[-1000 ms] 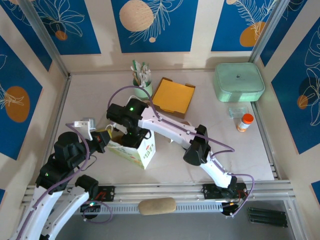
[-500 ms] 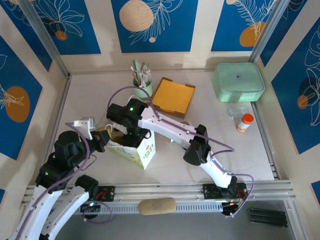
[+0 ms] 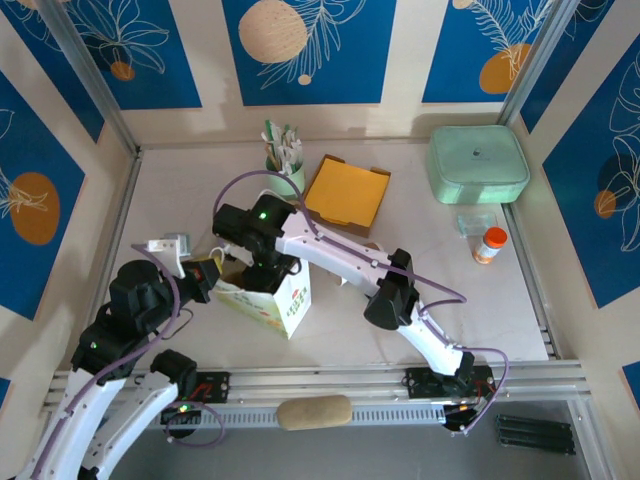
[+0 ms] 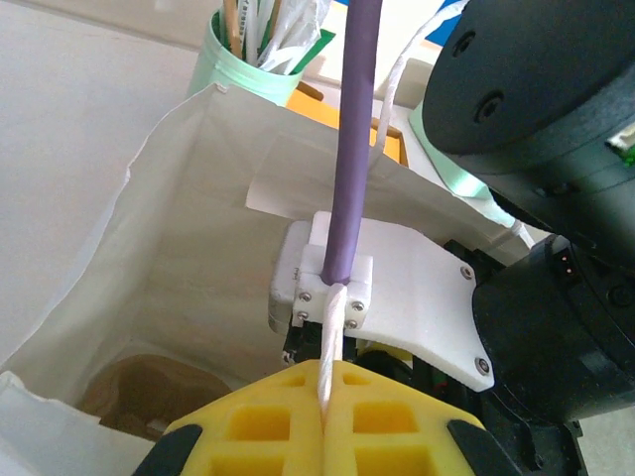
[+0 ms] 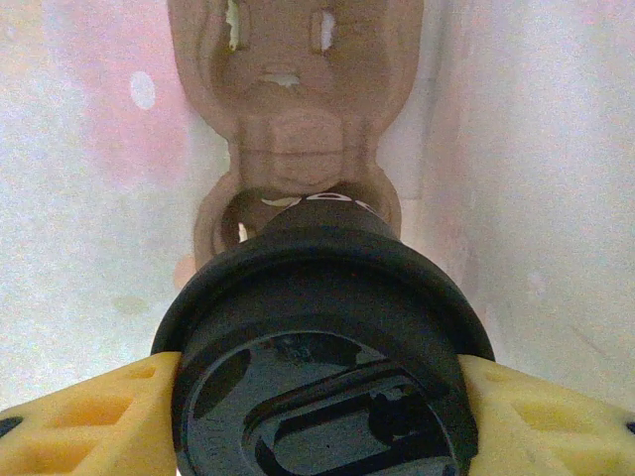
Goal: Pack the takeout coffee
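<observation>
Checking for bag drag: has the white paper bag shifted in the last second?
No. In the top view the bag sits at the same gap from the yellow box as before.

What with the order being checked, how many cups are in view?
2: the black-lidded takeout coffee inside the paper bag; the mint-green utensil cup behind the bag. More may be hidden.

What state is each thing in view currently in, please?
paper bag: upright, mouth open.
takeout coffee: lidded, gripped, inside the bag.
cup carrier: lying on the bag's floor.
left gripper: shut on the bag handle.
right gripper: shut on the takeout coffee.
mint-green box: lid on.
orange-capped bottle: upright, capped.
</observation>
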Available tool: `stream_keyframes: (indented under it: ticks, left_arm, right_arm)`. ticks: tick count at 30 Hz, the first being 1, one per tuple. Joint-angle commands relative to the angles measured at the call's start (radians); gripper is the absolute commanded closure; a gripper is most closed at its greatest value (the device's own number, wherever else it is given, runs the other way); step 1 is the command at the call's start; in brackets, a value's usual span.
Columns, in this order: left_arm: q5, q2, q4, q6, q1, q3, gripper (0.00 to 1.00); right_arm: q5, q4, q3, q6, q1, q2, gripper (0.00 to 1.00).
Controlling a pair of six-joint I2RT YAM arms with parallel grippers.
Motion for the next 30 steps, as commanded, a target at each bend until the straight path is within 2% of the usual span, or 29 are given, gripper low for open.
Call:
stream_keyframes:
  ticks: [1, 4, 9, 22, 30]
  left_arm:
    - [-0.008, 0.014, -0.02, -0.003, 0.003, 0.019, 1.0]
    - [-0.002, 0.02, -0.016, -0.004, 0.003, 0.017, 1.0]
    - [0.004, 0.025, -0.004, -0.002, 0.003, 0.014, 1.0]
    - [0.001, 0.025, -0.009, 0.001, 0.003, 0.012, 1.0]
    - [-0.003, 0.024, -0.014, -0.001, 0.003, 0.01, 1.0]
  right_arm:
    - [-0.041, -0.017, 0.049, -0.006, -0.008, 0.026, 0.52]
    - [-0.064, -0.017, 0.072, 0.008, -0.019, 0.045, 0.52]
    - [-0.079, 0.019, 0.015, 0.022, -0.037, 0.05, 0.52]
    - [-0.039, 0.103, -0.137, 0.011, -0.02, 0.0, 0.52]
    - [-0.032, 0.104, -0.132, 0.007, -0.01, -0.006, 0.52]
